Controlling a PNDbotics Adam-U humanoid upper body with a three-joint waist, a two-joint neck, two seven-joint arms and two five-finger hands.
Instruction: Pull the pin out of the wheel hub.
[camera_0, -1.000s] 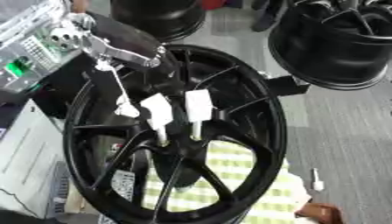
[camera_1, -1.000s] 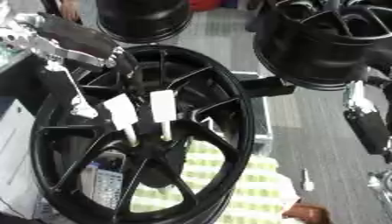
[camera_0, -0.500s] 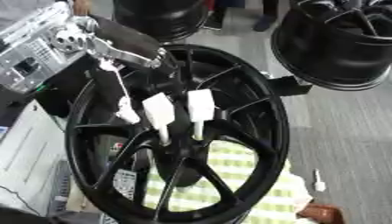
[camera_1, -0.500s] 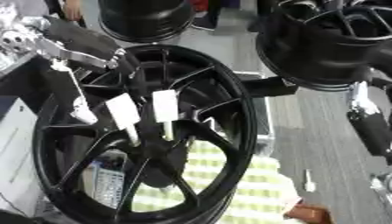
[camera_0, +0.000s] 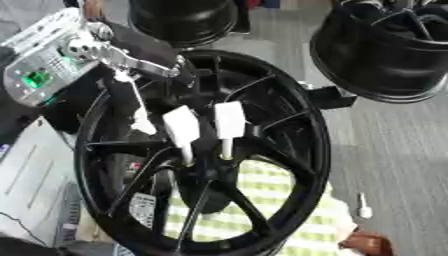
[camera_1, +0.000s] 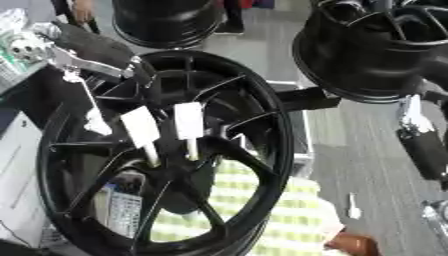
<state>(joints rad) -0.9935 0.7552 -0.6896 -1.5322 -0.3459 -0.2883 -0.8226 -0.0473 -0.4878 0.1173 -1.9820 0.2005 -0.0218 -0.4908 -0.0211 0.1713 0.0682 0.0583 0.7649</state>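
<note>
I see the hub (camera_0: 210, 170) filling the middle of the frame, black and spoked, standing tilted over a green checked cloth (camera_0: 271, 200). Two pins (camera_0: 229, 125) stick out near its centre, side by side, each with a thick white block on a thin white stem. A third white pin (camera_0: 140, 112) hangs at centre left from my left hand (camera_0: 144, 57), which comes in from the upper left; its fingers look pinched on that pin's top end, though I can't see the contact cleanly. A fourth small white pin lies loose at lower right (camera_0: 363, 207).

I judge the pins light, stiff plastic, a bit slick; I'd take one by its thick block and pull along the stem, not sideways, or the stem may bend or snap. The hub looks heavy and should stay put.

My right arm (camera_1: 420, 140) shows at the right edge of the right eye view; I can't tell its fingers. Two more wheels (camera_0: 385, 50) sit along the top.
</note>
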